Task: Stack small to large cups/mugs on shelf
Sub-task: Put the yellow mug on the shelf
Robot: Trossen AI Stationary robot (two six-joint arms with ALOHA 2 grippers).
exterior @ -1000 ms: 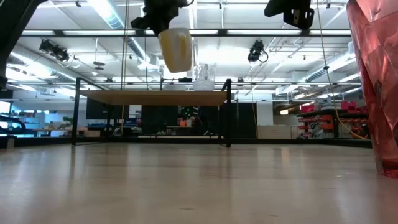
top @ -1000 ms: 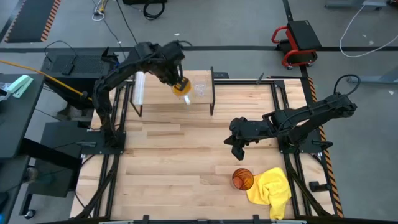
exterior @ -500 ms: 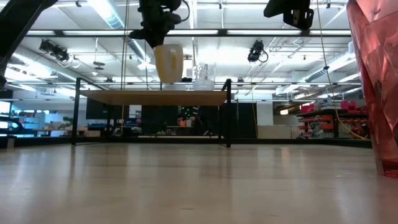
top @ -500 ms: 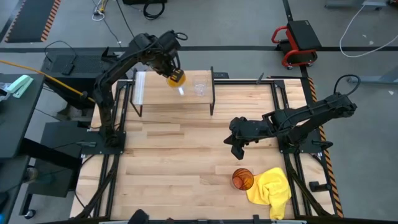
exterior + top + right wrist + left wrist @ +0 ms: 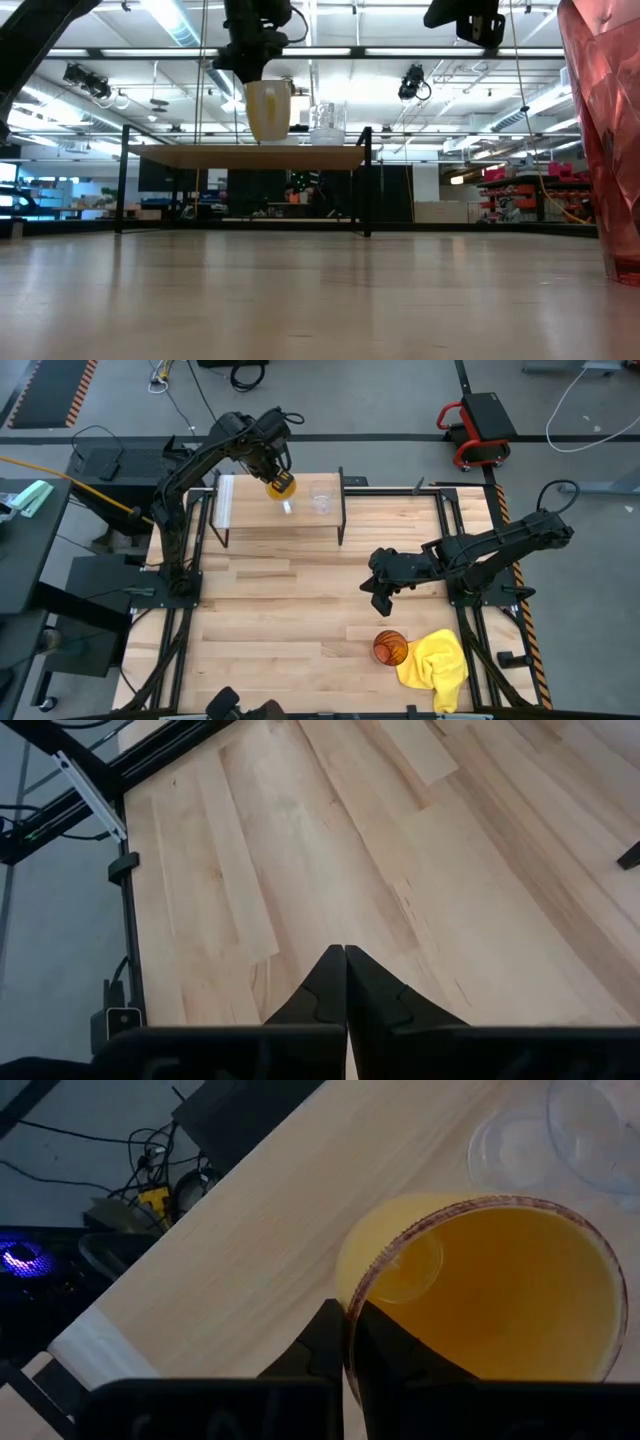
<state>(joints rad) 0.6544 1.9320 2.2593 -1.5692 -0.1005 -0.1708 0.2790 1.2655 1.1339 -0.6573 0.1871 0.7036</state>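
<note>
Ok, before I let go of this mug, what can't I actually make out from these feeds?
- Whether the orange mug touches the shelf: low view too small; high view blocked by the left gripper.
- Mug handle: not visible in the left wrist view.
- Tumbler: cut off by the low view's right edge.
- Clear glass cup: cut off at the left wrist view's edge.
- Right gripper: its wrist view shows only tabletop.

No writing, label, brand mark or number can be read in any of the four views. The orange mug (image 5: 490, 1290) and the clear glass cup (image 5: 321, 501) carry no print (their walls look plain), and the shelf (image 5: 240, 510) and the yellow cloth (image 5: 436, 663) show no lettering. The room behind the table in the low view holds shapes that may be signs, but they are too small to read.
</note>
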